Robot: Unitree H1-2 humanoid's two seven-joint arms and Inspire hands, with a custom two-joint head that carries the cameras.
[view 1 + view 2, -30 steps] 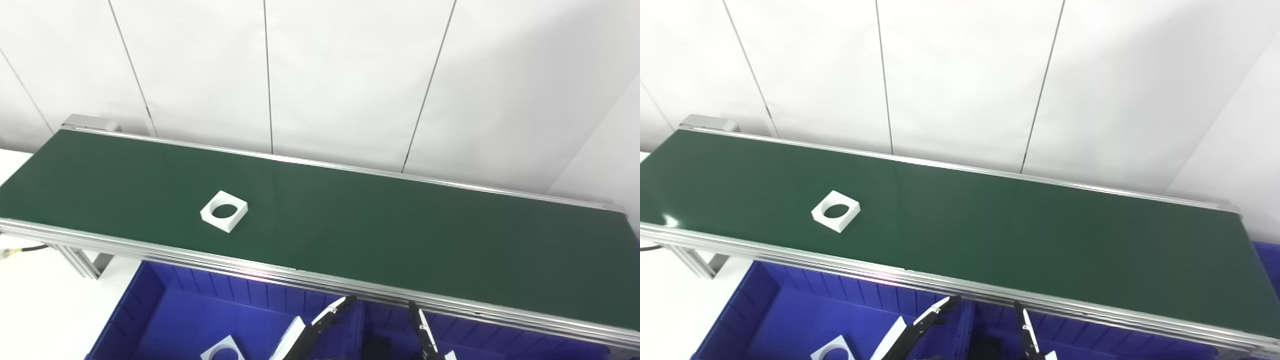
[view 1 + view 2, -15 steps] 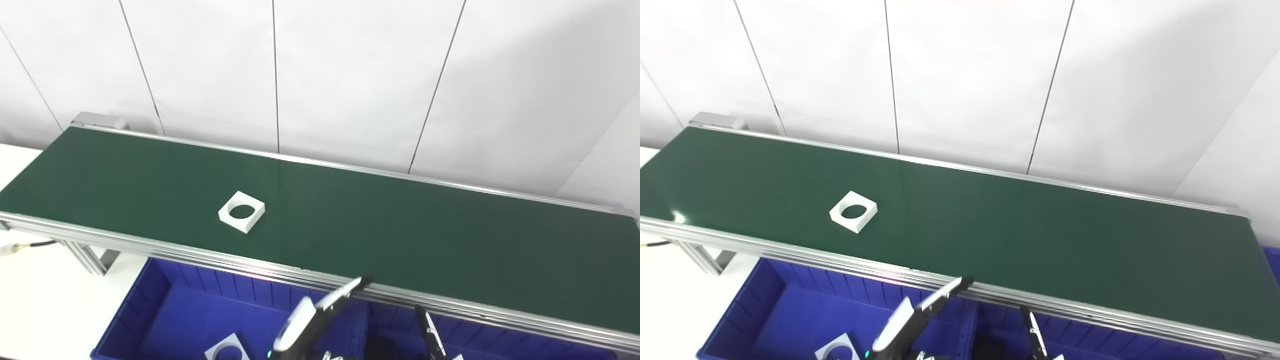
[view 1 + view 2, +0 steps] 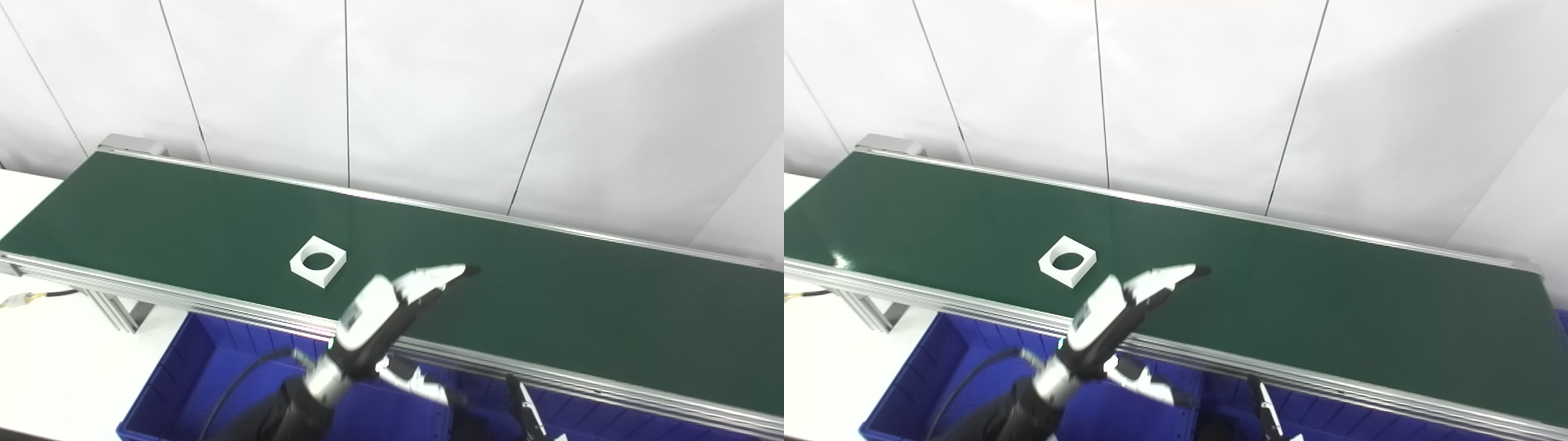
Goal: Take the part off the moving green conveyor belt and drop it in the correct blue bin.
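While the white square part with a round hole (image 3: 318,269) lies flat on the green conveyor belt (image 3: 551,306), toward the belt's near rail and left of its middle, the left hand (image 3: 392,306) is raised over that near rail with its fingers (image 3: 438,277) stretched out and apart, holding nothing. By my reading the step in hand is the reach for the pick: nothing is grasped, and the part sits apart from the hand, a little to the left of it and slightly farther across the belt from the near rail, with bare green between the two. The extended fingers point away from the part, toward the belt's middle and right (a spot the part might be carried to, though the direction of travel cannot be read from this moment alone). The next move calls for bringing the open hand down over the part and timing the closing of fingers and thumb on its outer edges, since the flat piece offers little height to grip. Below the belt's near rail stands the blue bin (image 3: 184,367), the likely drop place. Of the right hand (image 3: 520,411) only a few thin fingertips show below the near rail, and I cannot tell whether it is released or clenched.
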